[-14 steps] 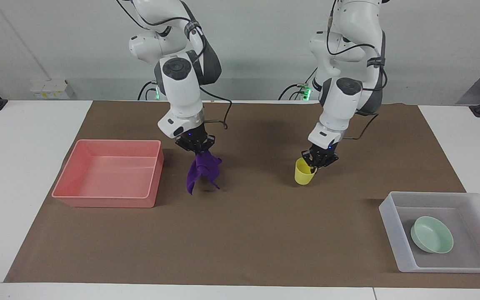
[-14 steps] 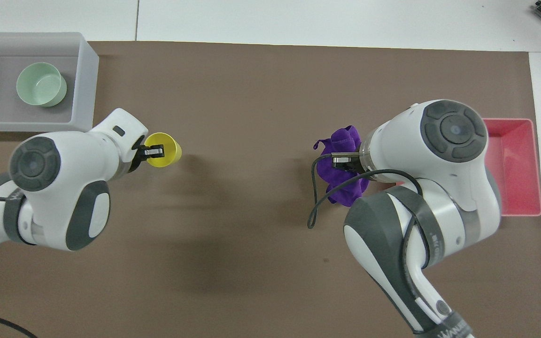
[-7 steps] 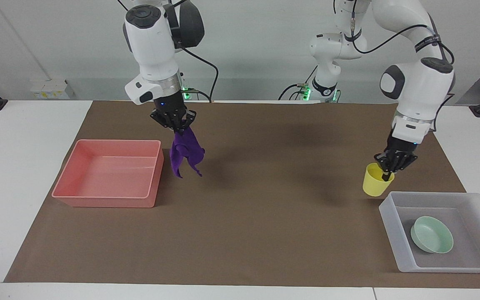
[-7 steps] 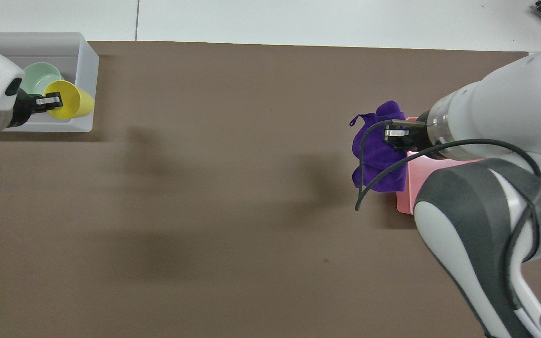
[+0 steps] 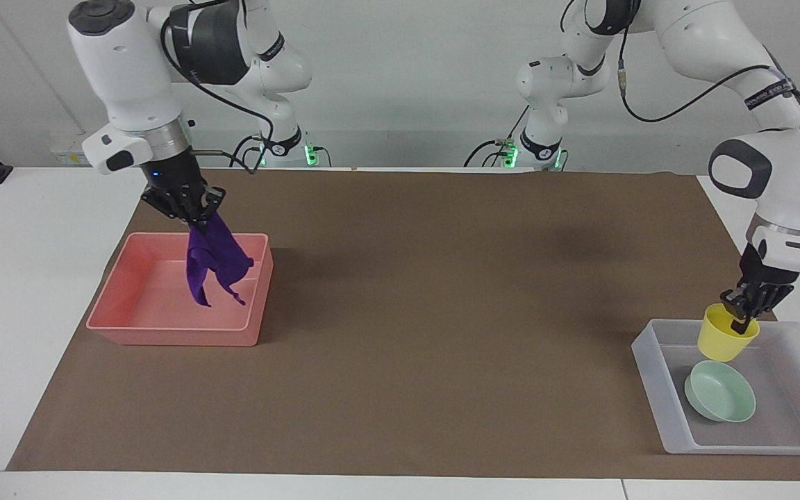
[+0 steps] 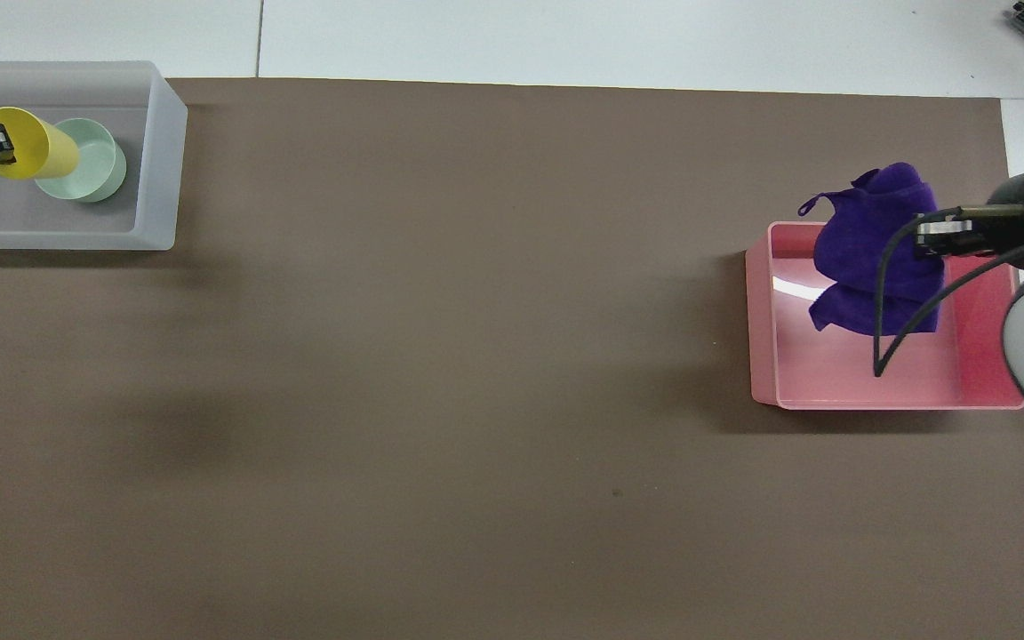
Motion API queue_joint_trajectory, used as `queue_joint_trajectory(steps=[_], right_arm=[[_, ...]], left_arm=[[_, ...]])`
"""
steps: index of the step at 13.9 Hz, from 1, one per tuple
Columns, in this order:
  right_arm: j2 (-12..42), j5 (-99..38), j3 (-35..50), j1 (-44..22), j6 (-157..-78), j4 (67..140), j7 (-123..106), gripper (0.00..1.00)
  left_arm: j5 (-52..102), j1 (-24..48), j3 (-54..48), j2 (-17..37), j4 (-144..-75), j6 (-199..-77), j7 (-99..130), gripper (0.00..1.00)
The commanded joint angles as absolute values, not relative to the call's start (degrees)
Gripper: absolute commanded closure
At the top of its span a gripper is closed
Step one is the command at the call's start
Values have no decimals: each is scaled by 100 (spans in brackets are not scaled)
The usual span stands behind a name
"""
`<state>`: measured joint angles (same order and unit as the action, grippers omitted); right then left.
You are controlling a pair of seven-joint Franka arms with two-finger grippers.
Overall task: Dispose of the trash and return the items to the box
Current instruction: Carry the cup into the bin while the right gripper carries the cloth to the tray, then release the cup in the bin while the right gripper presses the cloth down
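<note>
Your right end effector (image 5: 188, 208) is clamped on the purple rag (image 5: 214, 262), which hangs over the pink bin (image 5: 164, 332) at the desk's nine o'clock in the facing view. Your left end effector (image 5: 747, 312) grips the yellow cup (image 5: 723, 339) over the grey box (image 5: 657, 389), beside the green bowl (image 5: 719, 394).
</note>
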<state>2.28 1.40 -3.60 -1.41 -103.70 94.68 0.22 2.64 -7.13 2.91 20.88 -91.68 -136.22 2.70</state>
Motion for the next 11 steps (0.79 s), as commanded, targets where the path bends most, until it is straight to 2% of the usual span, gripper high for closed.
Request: queue_joint_trajectory(steps=[1, 4, 6, 11], right_arm=[[-78, 158, -281, 306, -10791, 10157, -867, 100], [-404, 158, -281, 343, -11407, 11133, -1423, 100], [-422, 158, -281, 290, -11443, 11433, -1476, 100], [-203, 263, -290, 334, -12311, 12119, -1661, 100]], left_arm=[[299, -914, 211, 2986, -8167, -13447, 185, 100], [308, -1072, 167, 3365, -7937, -13403, 167, 100], [308, -1072, 167, 3515, -7928, -13482, 167, 100], [343, -1055, 176, 3437, -8252, -13518, 158, 100]])
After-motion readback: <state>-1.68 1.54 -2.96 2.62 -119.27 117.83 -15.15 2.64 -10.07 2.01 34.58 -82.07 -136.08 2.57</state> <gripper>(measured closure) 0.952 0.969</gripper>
